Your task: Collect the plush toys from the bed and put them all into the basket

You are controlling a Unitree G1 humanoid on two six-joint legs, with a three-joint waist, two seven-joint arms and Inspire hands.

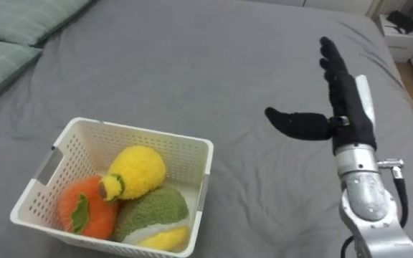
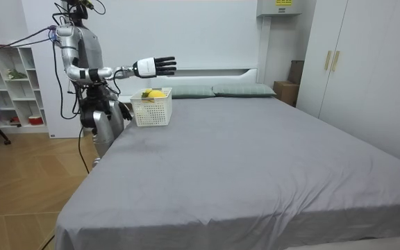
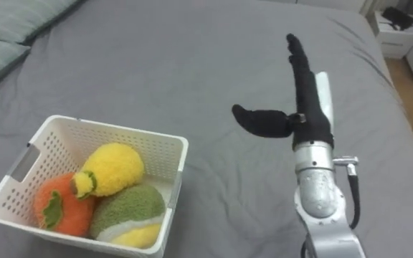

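Right robot hand (image 1: pixel 351 111): fingers straight, thumb spread sideways, empty, raised over bare grey bed (image 1: pixel 214 64), well apart from basket.
Toys: yellow plush (image 1: pixel 140 170), orange plush (image 1: pixel 88 209), green plush (image 1: pixel 153 208), all inside white basket (image 1: pixel 178 154) on bed.
Pillows (image 1: pixel 6 36): far left.
Stance: standing at bed edge by basket.

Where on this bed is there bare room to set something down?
Bare grey bedspread lies between the basket and the open right hand, and beyond the basket toward the pillows. Crowded: the basket's inside, packed with three plush toys.
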